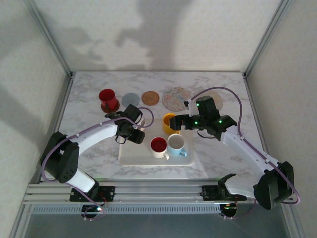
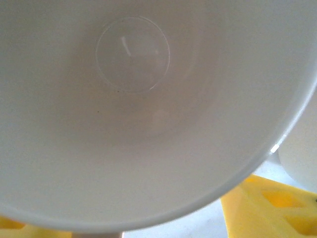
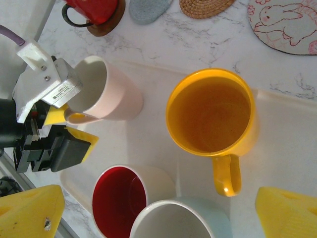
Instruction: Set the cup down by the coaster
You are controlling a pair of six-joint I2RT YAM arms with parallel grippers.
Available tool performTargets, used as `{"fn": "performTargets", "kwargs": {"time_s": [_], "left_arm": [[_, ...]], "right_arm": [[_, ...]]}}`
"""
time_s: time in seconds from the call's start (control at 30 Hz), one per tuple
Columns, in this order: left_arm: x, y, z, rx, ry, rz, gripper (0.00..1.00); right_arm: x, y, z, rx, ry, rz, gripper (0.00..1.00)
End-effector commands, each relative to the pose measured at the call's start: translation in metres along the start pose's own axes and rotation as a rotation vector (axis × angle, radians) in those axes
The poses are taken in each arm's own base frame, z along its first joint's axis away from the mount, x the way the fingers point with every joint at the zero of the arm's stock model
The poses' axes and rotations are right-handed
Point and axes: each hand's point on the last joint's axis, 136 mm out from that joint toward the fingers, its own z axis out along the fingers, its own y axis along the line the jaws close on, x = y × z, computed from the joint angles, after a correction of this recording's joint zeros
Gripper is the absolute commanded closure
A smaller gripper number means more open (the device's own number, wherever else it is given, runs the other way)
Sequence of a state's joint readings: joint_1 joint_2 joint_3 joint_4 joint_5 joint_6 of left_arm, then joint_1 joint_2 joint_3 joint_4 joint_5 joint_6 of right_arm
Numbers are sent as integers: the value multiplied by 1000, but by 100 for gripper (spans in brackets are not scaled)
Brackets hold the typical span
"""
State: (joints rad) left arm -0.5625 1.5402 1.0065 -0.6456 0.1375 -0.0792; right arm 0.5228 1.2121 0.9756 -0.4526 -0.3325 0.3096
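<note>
Cups crowd the flat white plastic tray [image 1: 133, 157] in the top view: a yellow ceramic mug [image 1: 170, 121], a white cup with a red inside [image 1: 158, 146] and a pale blue mug [image 1: 176, 144]. Your left gripper [image 1: 140, 123] reaches in at the tray's far left corner, against a pale pink cup [image 1: 146, 119]. I take that one for the task's cup, since it is the one being handled. Beyond the tray lie a round grey-blue coaster [image 1: 130, 99] and a round woven brown coaster [image 1: 150, 97], both bare, so either could be your target. Your right gripper [image 1: 179, 122] hangs over the yellow ceramic mug, probably parked to watch rather than to work.

From the left wrist you look straight into the pale pink cup, its mouth turned to the lens. Yellow finger pads [image 2: 277, 203] sit low on either side of the rim, which suggests a grasp at the lip.

From the right wrist, the pale pink cup stands upright on the tray with its mouth towards the left gripper, which meets it at the rim. Those jaws stand partly apart. The pads do not pinch the cup's wall yet but merely flank it. The right gripper's own yellow pads [image 3: 29, 213] sit at the two bottom corners, jaws spread wide, gripping nothing.
</note>
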Motion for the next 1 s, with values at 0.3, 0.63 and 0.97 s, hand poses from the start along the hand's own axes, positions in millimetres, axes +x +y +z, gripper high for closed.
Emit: {"fn": "performTargets", "kwargs": {"time_s": [0.3,0.63,0.97], "left_arm": [[-14,4,5,-56,-25,4,45],[-17,10,5,-97,-38,-5,53],[-15,14,10,-115,-25,-4,57]], "right_arm": [[-9,4,0,1,-26,-27,1],[-9,4,1,-2,-25,-27,1],[-9,4,1,-2,-27,-27,1]]}}
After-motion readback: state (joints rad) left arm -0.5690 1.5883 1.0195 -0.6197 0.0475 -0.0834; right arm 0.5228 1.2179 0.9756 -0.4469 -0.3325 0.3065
